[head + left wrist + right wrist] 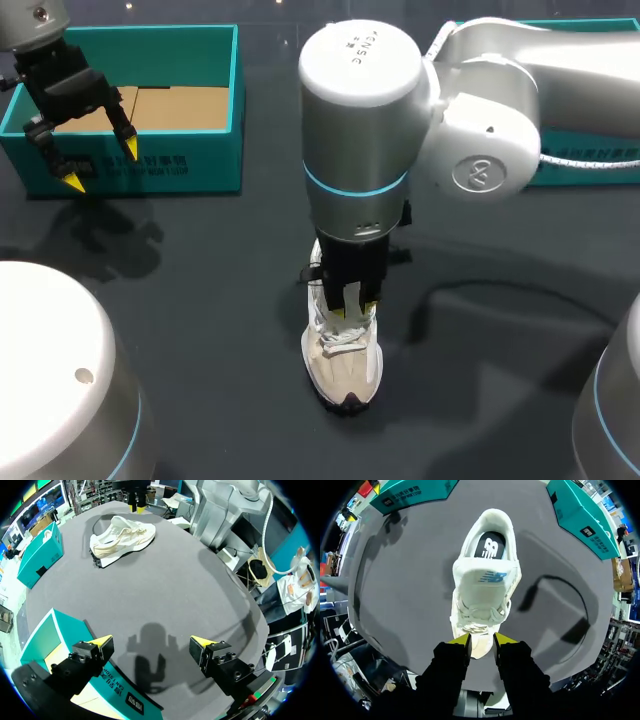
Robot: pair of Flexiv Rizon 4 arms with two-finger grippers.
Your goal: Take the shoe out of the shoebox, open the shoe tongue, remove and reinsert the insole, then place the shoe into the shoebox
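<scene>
Fingers [459, 641] over shoe [482, 590]; toe faces robot.

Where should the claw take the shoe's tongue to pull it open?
Pinch the tongue at its free top edge, coming down from above on the heel side: the shoe stands upright on its sole, and that edge rises clear of the laces.

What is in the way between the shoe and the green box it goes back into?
Nothing lies on the table between the shoe and the shoebox. The only thing close is the left gripper, which hangs open over the box's front wall and might need to move aside.
</scene>
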